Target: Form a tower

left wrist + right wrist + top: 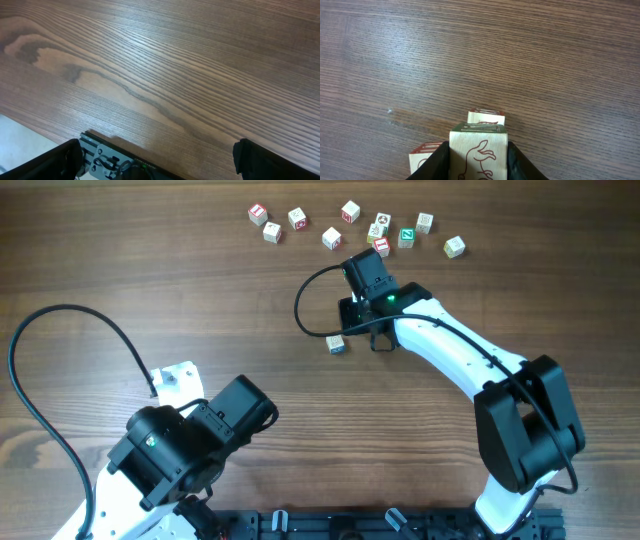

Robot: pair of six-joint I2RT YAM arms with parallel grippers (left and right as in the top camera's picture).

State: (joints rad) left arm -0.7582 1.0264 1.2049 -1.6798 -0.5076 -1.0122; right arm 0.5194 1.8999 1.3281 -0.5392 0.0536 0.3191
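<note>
**Entry: right gripper (479,172).** The fingers are closed on an animal-print cube (478,145), which fills the gap between them.

**Hazards (judged):**
- A cube set off-centre could tip or slide off the tower (335,344).
- Fingers parting unevenly could drag the cube sideways.
- A finger brushing the stack on lift-off could topple it, since its footing is so small.
- The red-edged cubes (486,116) crowd just beyond and beside the fingers and could be knocked. Whether either belongs to the tower cannot be told.

**Location of tower:** On the bare table (150,260), just beside the right gripper and well apart from the loose cubes (349,212) at the far side. Its height is unreadable from above.

**Pose, right arm:** Stretched to mid-table, wrist angled downward.

**Pose, left arm:** Folded near its base. The left gripper (160,162) has its fingers wide apart and empty over bare wood.
</note>
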